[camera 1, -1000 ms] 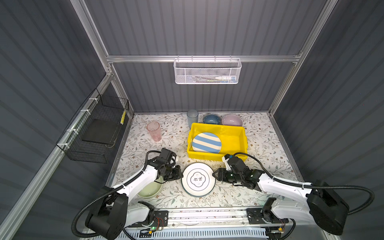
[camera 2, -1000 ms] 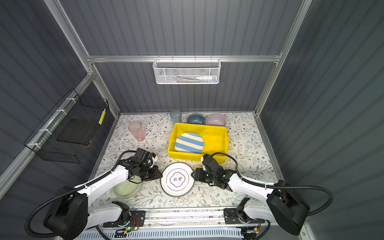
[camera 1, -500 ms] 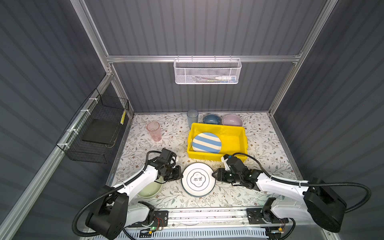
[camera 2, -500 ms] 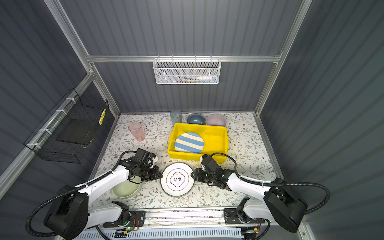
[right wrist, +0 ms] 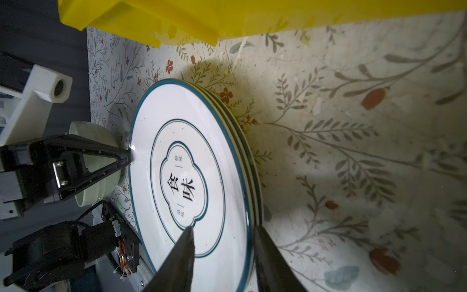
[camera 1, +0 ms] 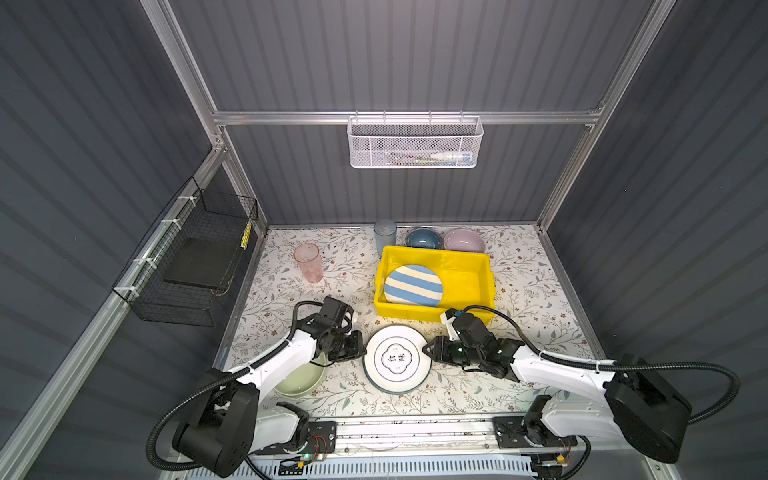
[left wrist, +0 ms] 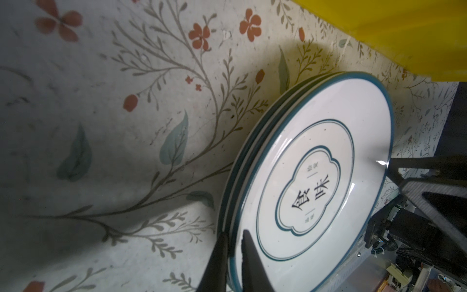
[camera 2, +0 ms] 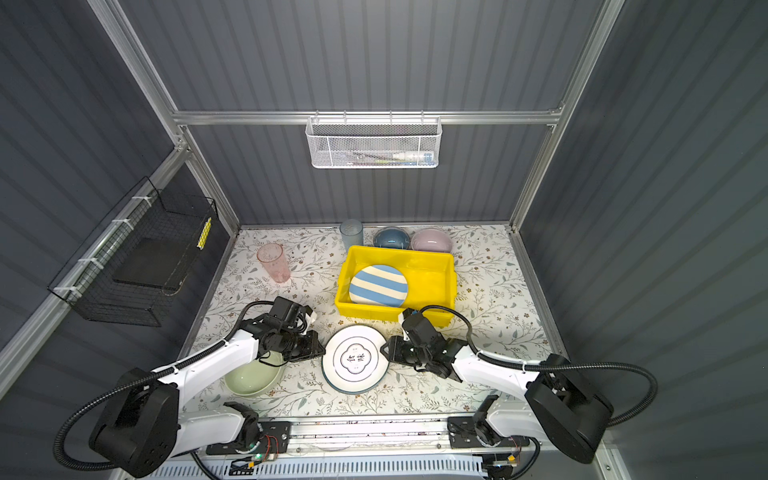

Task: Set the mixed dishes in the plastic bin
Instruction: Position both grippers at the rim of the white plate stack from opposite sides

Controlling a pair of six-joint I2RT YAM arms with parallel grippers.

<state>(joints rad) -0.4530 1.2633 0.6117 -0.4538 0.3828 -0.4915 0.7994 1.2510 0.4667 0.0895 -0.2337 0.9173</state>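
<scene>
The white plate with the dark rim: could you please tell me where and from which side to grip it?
Take its thin rim, low from the side, one finger above and one below. The white plate lies flat on a second plate, so only the edge offers a pinch. The left hand pinches its left edge so; the right hand straddles the opposite edge, open.

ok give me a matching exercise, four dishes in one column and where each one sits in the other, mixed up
Dishes:
1 striped plate
2 pink tumbler
3 green bowl
4 lilac bowl

Places:
A behind the yellow bin, by the back wall
B front left, partly under the left arm
C lying inside the yellow bin
D standing upright, left of the yellow bin

Pairs: 1-C, 2-D, 3-B, 4-A
</scene>
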